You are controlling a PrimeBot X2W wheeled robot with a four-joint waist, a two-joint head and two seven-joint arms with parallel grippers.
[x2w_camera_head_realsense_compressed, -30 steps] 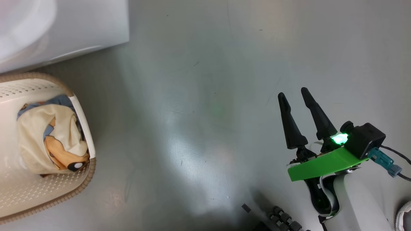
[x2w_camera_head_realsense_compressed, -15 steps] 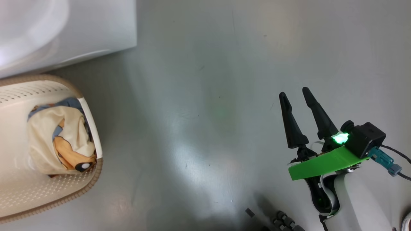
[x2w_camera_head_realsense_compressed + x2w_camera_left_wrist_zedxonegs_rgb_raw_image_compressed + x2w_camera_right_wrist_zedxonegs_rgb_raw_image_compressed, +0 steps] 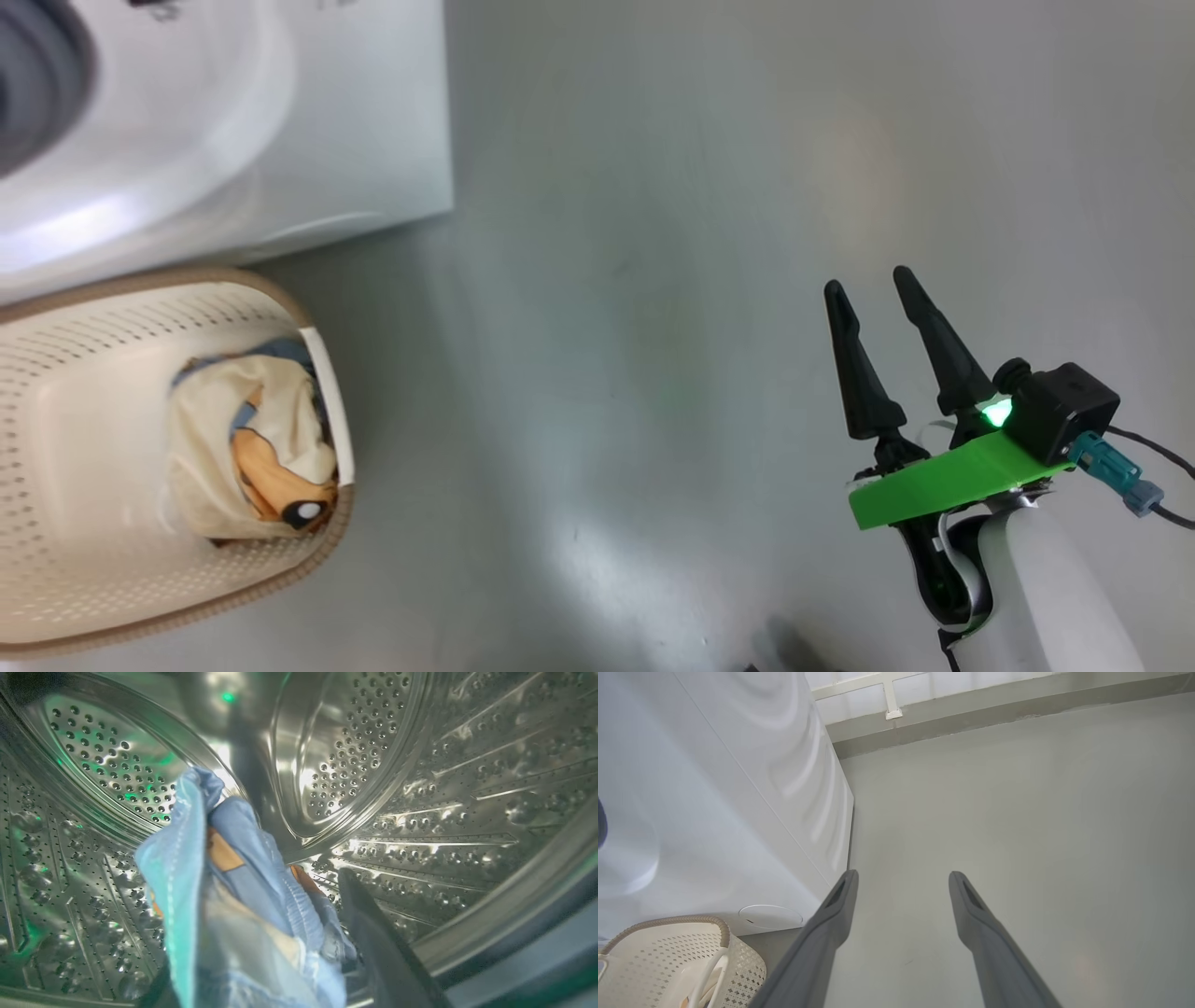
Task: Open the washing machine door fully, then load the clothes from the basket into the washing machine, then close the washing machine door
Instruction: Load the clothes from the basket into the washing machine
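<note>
Washing machine (image 3: 280, 121): white box at the upper left of the head view, standing on the grey floor (image 3: 653, 233). The grey-blue rubber ring (image 3: 23, 84) of its opening shows at the far corner. In the left wrist view the perforated steel drum (image 3: 444, 779) curves all round, so that hand is inside the machine.

Basket (image 3: 84, 392): cream, perforated, brown rim. It sits on the floor just in front of the machine and well apart from my right arm.

Cream garment (image 3: 224, 439): 1 piece with an orange-and-black figure, bunched against the basket's right end. A strip of blue shows at its upper edge; I cannot tell whether it belongs to the same piece.

Light blue garment (image 3: 243, 891): inside the drum with orange patches showing, hanging close in front of the left wrist camera.

Left fingers (image 3: 378, 947): 1 dark finger is plain to the right of the cloth, and the other is mostly hidden behind it at lower left. The 2 stand wide apart, released. The cloth drapes between them rather than being pinched.

Right fingers (image 3: 934, 341): spread, grasping nothing, over bare floor beside the machine's side panel. A green bracket (image 3: 943, 481) sits at the wrist with a green light lit.
</note>
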